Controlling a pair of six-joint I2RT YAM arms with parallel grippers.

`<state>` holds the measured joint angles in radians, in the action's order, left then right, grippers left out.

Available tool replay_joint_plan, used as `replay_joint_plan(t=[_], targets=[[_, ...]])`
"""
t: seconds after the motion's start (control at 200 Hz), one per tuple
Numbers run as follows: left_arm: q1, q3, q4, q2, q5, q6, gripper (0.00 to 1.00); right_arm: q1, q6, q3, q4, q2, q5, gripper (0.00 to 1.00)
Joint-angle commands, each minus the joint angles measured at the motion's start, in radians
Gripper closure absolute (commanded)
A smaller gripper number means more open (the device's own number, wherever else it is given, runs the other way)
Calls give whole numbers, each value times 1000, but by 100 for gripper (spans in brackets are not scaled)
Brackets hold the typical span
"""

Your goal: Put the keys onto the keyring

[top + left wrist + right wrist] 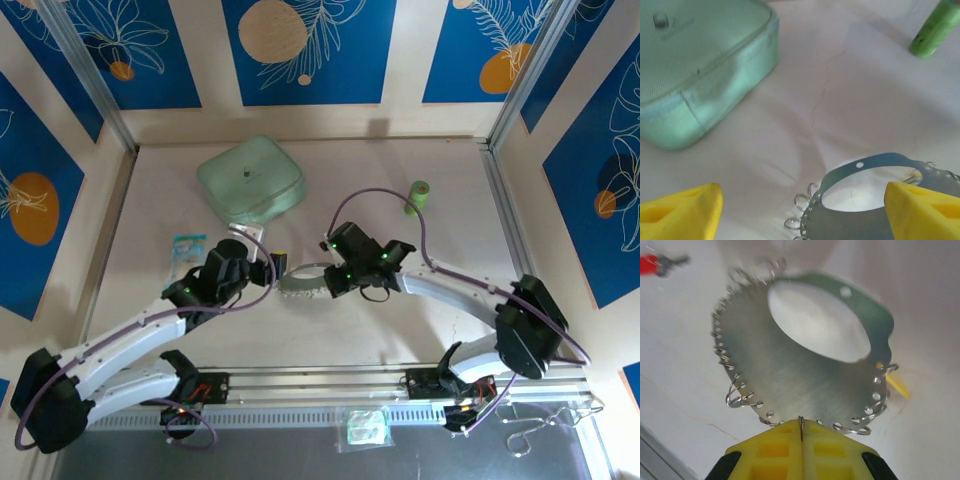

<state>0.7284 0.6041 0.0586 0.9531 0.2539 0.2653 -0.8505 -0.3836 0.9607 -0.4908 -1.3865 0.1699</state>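
Note:
The keyring is a flat silvery plate with a large hole and several small wire rings along its edge; it is held up over mid-table. My right gripper is shut on one wire ring at the plate's near edge. My left gripper is open at the plate's other side, with the keyring between its yellow fingertips, close to the right one. The red-headed key lies on the table beyond the plate. A thin yellow piece shows behind the plate's right edge; I cannot tell what it is.
A mint-green zipped case sits at the back of the table, also in the left wrist view. A small green roll stands at the back right. A small packet lies left of the left arm.

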Motion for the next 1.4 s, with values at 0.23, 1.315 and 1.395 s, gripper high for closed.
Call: replay_joint_plan(t=[0.23,1.315,1.395], targets=[[-31,223,172,5,-203,-424,34,42,316,-61,350,149,-117,100],[-150,-46,-255,58,-1059,-591,69,117,646,-215,600,279,-653,100],[-150,-50,-280,65,-1096,-573,72,111,670,-210,571,282,-655,100]])
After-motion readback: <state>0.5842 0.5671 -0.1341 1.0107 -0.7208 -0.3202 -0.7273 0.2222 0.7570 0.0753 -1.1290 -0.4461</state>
